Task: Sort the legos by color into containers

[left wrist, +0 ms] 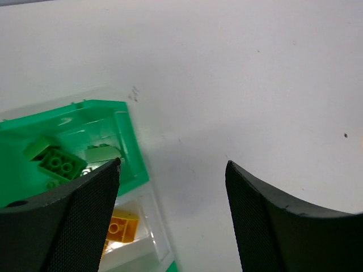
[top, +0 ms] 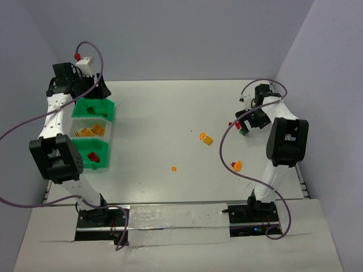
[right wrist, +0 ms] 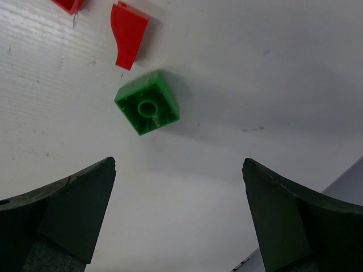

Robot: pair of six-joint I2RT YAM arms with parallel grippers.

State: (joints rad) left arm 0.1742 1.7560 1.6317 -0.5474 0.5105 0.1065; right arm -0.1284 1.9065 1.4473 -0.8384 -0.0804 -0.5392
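The containers are three joined bins at the left. The far green bin point(top: 106, 107) holds green legos point(left wrist: 57, 162). In the whitish middle bin point(top: 109, 131) lie orange-yellow legos point(left wrist: 121, 225). The near green bin point(top: 105, 154) has red legos point(top: 94, 157). My left gripper point(left wrist: 173, 165) hangs open over the far bin's edge point(top: 94, 92), nothing between its fingers. My right gripper point(right wrist: 178, 162) is open just above the table at the right point(top: 245, 123). A green lego point(right wrist: 147, 102) lies slightly ahead of its fingertips, with a red lego point(right wrist: 129, 34) beyond.
Loose legos on the table: an orange pair point(top: 205, 137) at the middle, a tiny orange one point(top: 173, 168) nearer me, an orange one point(top: 237, 165) beside the right arm. A second red piece point(right wrist: 68, 4) lies at the right wrist view's top edge. Grey walls enclose the table.
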